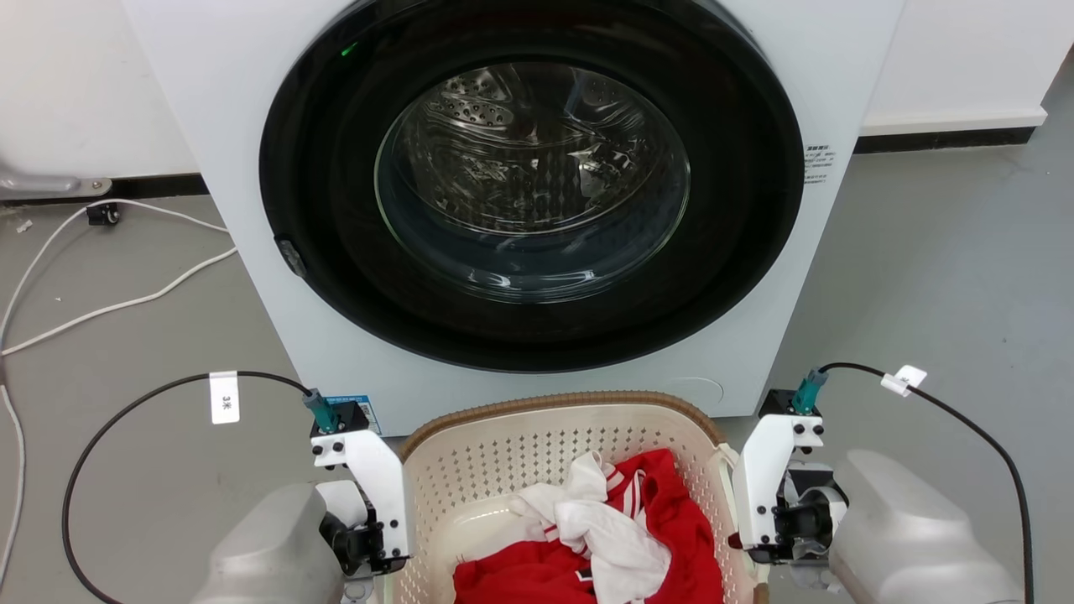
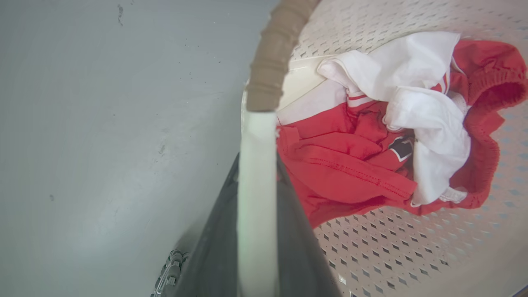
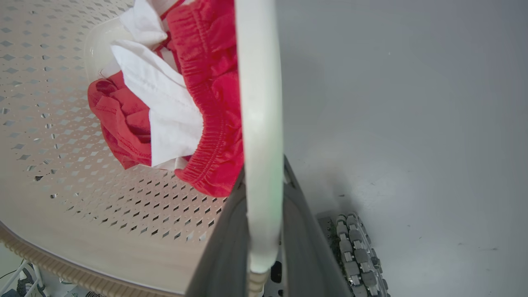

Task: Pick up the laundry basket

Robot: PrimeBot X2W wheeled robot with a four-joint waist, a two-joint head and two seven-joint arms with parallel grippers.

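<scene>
While tight on laundry basket [image 1: 554,401], both hands [image 2: 258,163] [image 3: 264,170].

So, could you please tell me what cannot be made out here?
Head view: near end of cream-white perforated plastic laundry basket, cut by bottom edge.
Wrist views: fingertips of left gripper and right gripper, blurred against white handles.
Every view: basket floor beneath red and white clothes.
Head view: drum contents of white washing machine, behind reflections.

Cream perforated laundry basket [image 1: 503,453], brown woven-look rim, is upright between left gripper [image 2: 258,165] and right gripper [image 3: 264,169], one white side handle pinched in each.
</scene>
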